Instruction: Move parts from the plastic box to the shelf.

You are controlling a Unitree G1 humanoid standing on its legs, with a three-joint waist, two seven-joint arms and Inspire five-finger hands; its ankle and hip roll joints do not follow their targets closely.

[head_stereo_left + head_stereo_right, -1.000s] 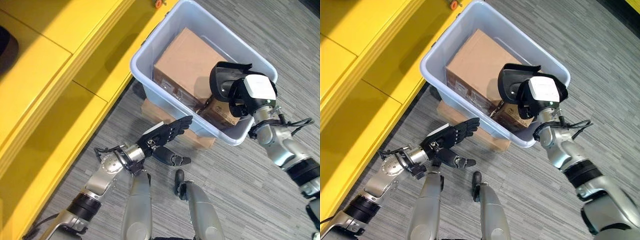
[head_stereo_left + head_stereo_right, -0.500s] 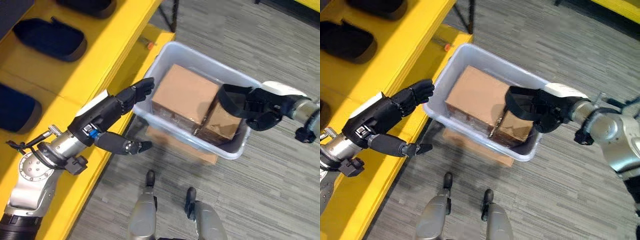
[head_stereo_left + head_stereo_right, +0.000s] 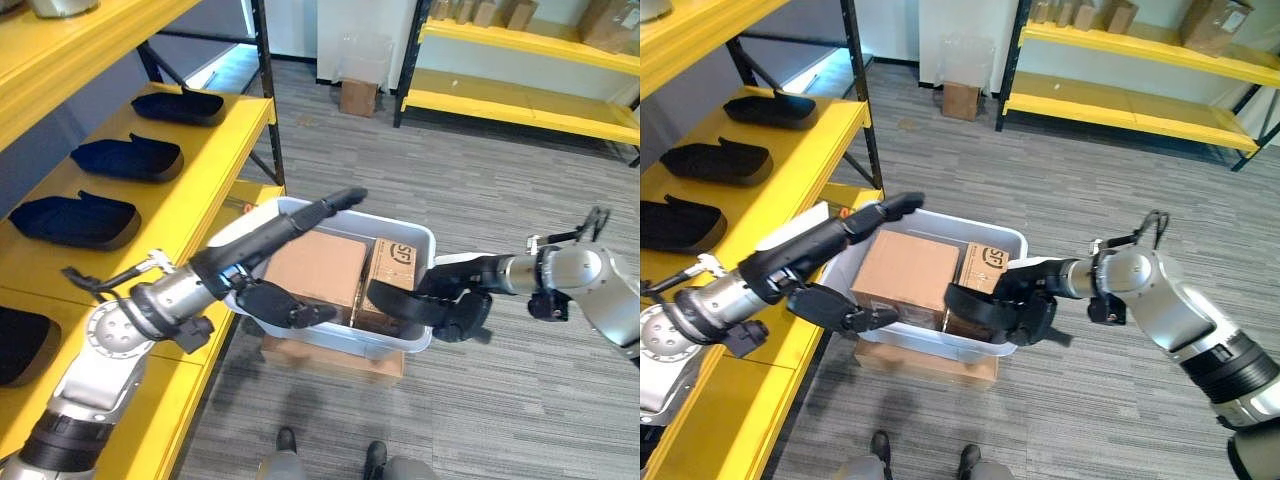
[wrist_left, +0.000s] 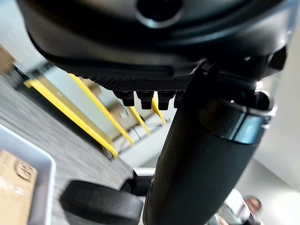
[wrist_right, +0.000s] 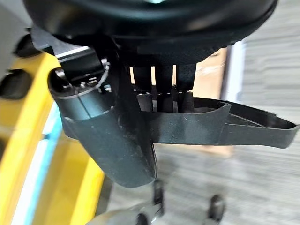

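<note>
Right hand (image 3: 1025, 305) is clamped on a black moulded part (image 3: 980, 305), thumb and fingers curled round its rim, just off the near corner of the plastic box (image 3: 420, 245). Left hand (image 3: 265, 250) hovers over the box's shelf-side edge, fingers straight and apart, holding nothing. Shelf (image 3: 190, 185) lies beyond the left hand, with similar black parts (image 3: 125, 157) already on it. Part looks light, stiff, thin-walled, probably slick; rim grip seems best, mid-length.
</note>
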